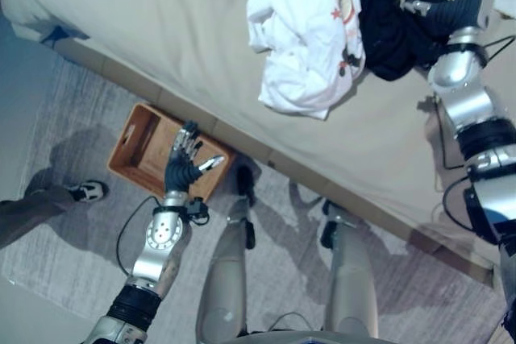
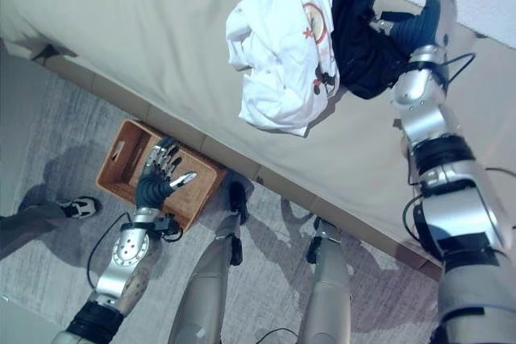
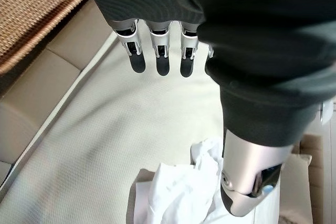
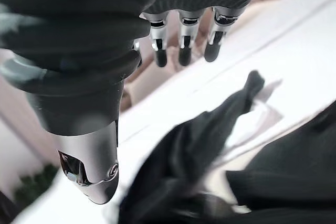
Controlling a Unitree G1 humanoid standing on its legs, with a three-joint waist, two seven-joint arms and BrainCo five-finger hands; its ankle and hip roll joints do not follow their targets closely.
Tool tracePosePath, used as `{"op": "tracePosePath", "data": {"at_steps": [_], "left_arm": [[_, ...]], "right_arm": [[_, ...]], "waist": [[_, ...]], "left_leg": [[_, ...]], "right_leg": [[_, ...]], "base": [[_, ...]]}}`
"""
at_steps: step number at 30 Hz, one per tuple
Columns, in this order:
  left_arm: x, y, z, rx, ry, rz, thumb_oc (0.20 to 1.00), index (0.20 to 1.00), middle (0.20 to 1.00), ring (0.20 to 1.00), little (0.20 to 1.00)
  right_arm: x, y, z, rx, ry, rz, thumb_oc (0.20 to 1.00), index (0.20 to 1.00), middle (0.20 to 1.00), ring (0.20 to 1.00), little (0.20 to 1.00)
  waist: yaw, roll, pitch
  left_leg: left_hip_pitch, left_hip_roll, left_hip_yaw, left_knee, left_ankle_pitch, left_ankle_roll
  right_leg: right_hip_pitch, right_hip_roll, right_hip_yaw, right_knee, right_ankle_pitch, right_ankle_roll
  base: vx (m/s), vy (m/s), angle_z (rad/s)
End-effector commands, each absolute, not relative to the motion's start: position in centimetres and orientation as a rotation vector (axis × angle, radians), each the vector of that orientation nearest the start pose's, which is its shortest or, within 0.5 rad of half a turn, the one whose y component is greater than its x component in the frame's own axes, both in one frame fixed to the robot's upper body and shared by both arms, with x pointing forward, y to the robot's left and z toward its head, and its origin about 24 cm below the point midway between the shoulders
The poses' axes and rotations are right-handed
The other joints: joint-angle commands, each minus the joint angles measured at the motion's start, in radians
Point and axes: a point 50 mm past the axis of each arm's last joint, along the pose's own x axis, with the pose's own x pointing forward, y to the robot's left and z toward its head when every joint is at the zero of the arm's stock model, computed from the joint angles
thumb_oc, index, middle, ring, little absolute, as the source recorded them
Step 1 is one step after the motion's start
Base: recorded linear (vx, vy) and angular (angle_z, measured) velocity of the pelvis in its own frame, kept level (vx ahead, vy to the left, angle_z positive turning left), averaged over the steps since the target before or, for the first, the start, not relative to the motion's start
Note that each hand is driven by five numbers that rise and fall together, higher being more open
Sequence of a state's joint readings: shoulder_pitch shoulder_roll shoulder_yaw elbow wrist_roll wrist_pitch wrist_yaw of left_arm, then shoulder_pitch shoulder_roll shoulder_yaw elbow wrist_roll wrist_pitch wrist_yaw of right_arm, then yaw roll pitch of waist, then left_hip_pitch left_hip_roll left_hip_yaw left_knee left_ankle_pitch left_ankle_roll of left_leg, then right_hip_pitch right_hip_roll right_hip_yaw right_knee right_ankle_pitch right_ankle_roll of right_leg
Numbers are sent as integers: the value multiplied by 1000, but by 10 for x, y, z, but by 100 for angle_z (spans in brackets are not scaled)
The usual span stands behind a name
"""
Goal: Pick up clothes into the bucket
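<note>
A white garment with a red print [image 1: 298, 38] lies crumpled on the bed, with a black garment [image 1: 391, 30] touching its right side. My right hand [image 1: 461, 2] hovers at the black garment's far right edge, fingers [image 4: 181, 51] straight and holding nothing; the black cloth [image 4: 210, 145] spreads just below them. The brown wicker basket [image 1: 133, 147] stands on the floor beside the bed. My left hand [image 1: 185, 165] is open above the basket's right end, its fingers [image 3: 157, 59] straight, with the white garment [image 3: 178, 192] showing past its thumb.
The bed [image 1: 161, 22] under a beige sheet fills the upper part, and its edge runs diagonally past the basket. A person's leg and white shoe [image 1: 87, 192] stand on the grey rug [image 1: 72, 110] to the left of the basket.
</note>
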State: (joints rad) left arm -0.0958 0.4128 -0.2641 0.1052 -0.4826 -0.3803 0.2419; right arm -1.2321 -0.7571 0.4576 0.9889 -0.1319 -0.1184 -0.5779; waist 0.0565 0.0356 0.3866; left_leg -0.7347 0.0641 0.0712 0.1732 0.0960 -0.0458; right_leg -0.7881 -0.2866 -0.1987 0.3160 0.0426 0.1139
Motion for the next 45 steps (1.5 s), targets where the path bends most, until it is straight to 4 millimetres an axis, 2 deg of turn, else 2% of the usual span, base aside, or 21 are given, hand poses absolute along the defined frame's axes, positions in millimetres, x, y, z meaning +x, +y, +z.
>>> {"op": "tracePosePath", "data": {"at_steps": [1, 2, 6, 13, 14, 15, 16, 17, 18, 20, 31, 35, 45], "left_arm": [[254, 179, 94, -67, -386, -10, 1000, 1000, 1000, 1000, 1000], [254, 178, 96, -70, -394, -11, 1000, 1000, 1000, 1000, 1000], [255, 177, 98, -68, -398, -17, 1000, 1000, 1000, 1000, 1000], [257, 177, 98, -62, -393, -42, 1000, 1000, 1000, 1000, 1000], [257, 178, 99, -61, -395, -49, 1000, 1000, 1000, 1000, 1000], [257, 178, 100, -64, -401, -49, 1000, 1000, 1000, 1000, 1000], [256, 179, 100, -65, -399, -48, 1000, 1000, 1000, 1000, 1000], [257, 179, 101, -67, -404, -49, 1000, 1000, 1000, 1000, 1000], [257, 179, 102, -68, -407, -51, 1000, 1000, 1000, 1000, 1000], [257, 178, 105, -90, -419, -62, 1000, 1000, 1000, 1000, 1000], [256, 178, 117, -121, -480, -55, 1000, 1000, 1000, 1000, 1000], [256, 178, 117, -122, -482, -41, 1000, 1000, 1000, 1000, 1000], [255, 176, 123, -119, -512, -31, 1000, 1000, 1000, 1000, 1000]], "right_arm": [[381, -288, 323, -1158, -518, -789, 1000, 1000, 1000, 1000, 1000], [382, -294, 324, -1224, -468, -803, 1000, 1000, 1000, 1000, 1000], [382, -305, 322, -1279, -369, -802, 1000, 1000, 1000, 1000, 1000], [383, -322, 302, -1437, -177, -699, 1000, 1000, 1000, 1000, 1000], [381, -326, 302, -1456, -140, -690, 1000, 1000, 1000, 1000, 1000], [381, -326, 304, -1454, -136, -689, 1000, 1000, 1000, 1000, 1000], [381, -326, 303, -1455, -135, -688, 1000, 1000, 1000, 1000, 1000], [381, -327, 303, -1452, -126, -680, 1000, 1000, 1000, 1000, 1000], [381, -329, 303, -1445, -119, -671, 1000, 1000, 1000, 1000, 1000], [377, -334, 305, -1452, -114, -658, 1000, 1000, 1000, 1000, 1000], [370, -338, 329, -1488, -175, -725, 1000, 1000, 1000, 1000, 1000], [370, -331, 340, -1497, -232, -768, 1000, 1000, 1000, 1000, 1000], [373, -322, 343, -1542, -272, -768, 1000, 1000, 1000, 1000, 1000]], "waist": [[9, -6, -36], [14, -4, -36], [18, 0, -38], [19, 3, -39], [26, 6, -43], [26, 6, -36], [28, 7, -42], [29, 8, -35], [33, 10, -39], [41, 15, -33], [65, 30, -13], [72, 31, -4], [80, 32, 13]], "left_leg": [[-65, 37, -7, 80, -44, -36], [-80, 35, -8, 91, -45, -35], [-98, 35, -12, 103, -48, -34], [-114, 30, -18, 121, -55, -32], [-104, 30, -26, 123, -84, -39], [-117, 27, -19, 121, -55, -32], [-106, 30, -25, 123, -84, -39], [-120, 26, -19, 120, -54, -32], [-113, 27, -27, 124, -82, -40], [-126, 25, -31, 131, -82, -41], [-183, 20, -40, 130, -65, -46], [-203, 22, -51, 123, -57, -48], [-270, 16, -76, 145, -52, -49]], "right_leg": [[-41, -21, 49, 0, 71, 57], [-56, -22, 48, 13, 68, 55], [-72, -25, 47, 30, 62, 53], [-90, -28, 50, 50, 55, 52], [-85, -26, 56, 63, 25, 64], [-94, -30, 51, 54, 54, 53], [-86, -26, 57, 63, 25, 64], [-95, -31, 50, 53, 53, 53], [-91, -28, 56, 66, 24, 64], [-104, -29, 59, 79, 15, 63], [-167, -38, 56, 116, 3, 66], [-193, -34, 56, 133, -7, 64], [-257, -35, 55, 190, -34, 57]], "base": [[0, 0, 0], [0, 0, 0], [-5, 9, 5], [10, 1, 2], [0, 0, 0], [74, -9, 2], [-82, 7, 4], [71, -9, 3], [-6, -12, 4], [34, -12, 1], [2, -9, 1], [14, -26, 1], [6, -24, 3]]}}
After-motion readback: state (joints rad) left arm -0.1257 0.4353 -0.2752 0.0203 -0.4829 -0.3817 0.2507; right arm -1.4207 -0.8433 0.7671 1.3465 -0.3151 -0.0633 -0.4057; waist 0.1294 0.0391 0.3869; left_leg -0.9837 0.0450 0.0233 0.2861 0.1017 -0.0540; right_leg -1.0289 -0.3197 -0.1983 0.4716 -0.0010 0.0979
